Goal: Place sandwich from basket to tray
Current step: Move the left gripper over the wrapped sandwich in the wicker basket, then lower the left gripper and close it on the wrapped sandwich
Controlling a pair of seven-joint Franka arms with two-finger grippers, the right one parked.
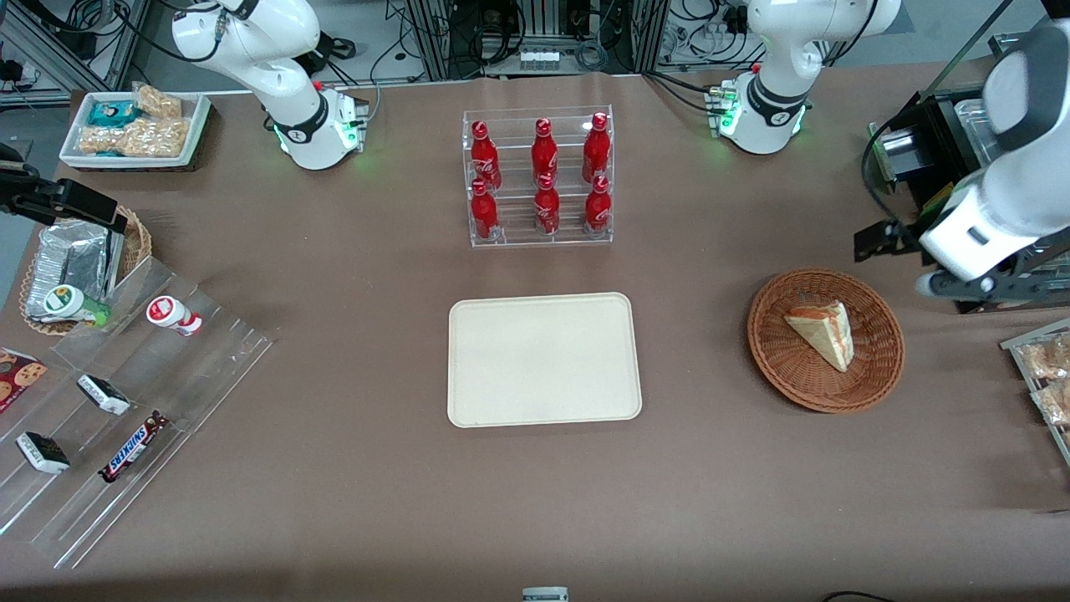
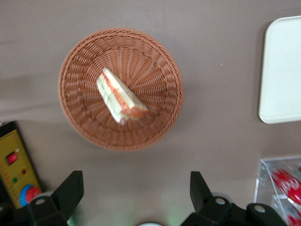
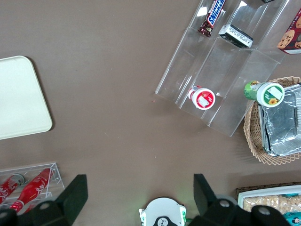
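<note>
One sandwich (image 2: 120,97) lies on its side in the middle of the round wicker basket (image 2: 80,70), below the raised gripper (image 2: 136,193), whose fingers (image 2: 70,190) stand wide apart and hold nothing. From the front, the gripper (image 1: 949,280) hangs high above the basket's rim (image 1: 893,330) at the working arm's end. Well away from it, toward the parked arm, lies the bare cream tray (image 1: 543,359).

Front view high over table; left wrist looks down; both share basket (image 1: 826,339) (image 2: 120,88).
</note>
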